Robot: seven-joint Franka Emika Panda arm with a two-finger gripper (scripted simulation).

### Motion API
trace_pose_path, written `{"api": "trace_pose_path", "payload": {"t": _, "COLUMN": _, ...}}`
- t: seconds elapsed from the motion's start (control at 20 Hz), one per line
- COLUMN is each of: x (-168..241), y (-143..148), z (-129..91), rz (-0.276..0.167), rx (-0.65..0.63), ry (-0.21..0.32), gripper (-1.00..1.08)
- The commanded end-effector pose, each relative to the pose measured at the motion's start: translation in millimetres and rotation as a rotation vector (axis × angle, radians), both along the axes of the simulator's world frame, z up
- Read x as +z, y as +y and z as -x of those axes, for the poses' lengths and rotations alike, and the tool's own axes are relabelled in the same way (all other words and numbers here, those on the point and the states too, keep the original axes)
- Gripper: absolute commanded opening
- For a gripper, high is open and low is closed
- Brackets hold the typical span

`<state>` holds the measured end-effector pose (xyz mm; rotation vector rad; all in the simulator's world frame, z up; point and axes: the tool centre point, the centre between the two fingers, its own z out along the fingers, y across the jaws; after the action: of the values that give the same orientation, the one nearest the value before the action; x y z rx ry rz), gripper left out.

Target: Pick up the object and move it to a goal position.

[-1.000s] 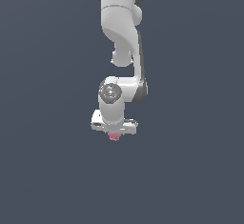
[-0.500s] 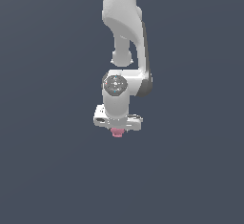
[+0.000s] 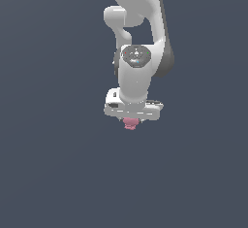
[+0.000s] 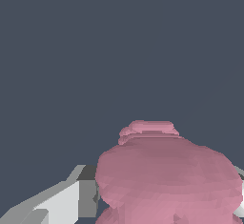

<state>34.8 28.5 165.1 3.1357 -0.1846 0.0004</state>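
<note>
Ext. view: white arm hangs down mid-frame, end effector [image 3: 130,120] at its lower end. Pink blob [image 3: 130,123] pokes out just below the white end effector body, narrower than it. Wrist view: blob [image 4: 169,180] fills the lower part, lumpy w/ ridged folds, pinched btwn the fingers [image 4: 71,201]. Plain dark grey-blue backdrop all around.

My gripper [image 3: 131,117] looked like smooth white plastic with a faint sheen; the pink object [image 4: 167,180] I carried was matte, ridged, lumpy.
</note>
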Motion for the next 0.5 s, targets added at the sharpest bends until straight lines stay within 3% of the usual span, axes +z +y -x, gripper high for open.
{"api": "trace_pose_path", "payload": {"t": 0.0, "x": 29, "y": 15, "z": 2, "rz": 0.001, "rx": 0.0, "ry": 0.0, "gripper": -1.0}}
{"api": "trace_pose_path", "payload": {"t": 0.45, "x": 128, "y": 65, "z": 8, "rz": 0.001, "rx": 0.0, "ry": 0.0, "gripper": -1.0}}
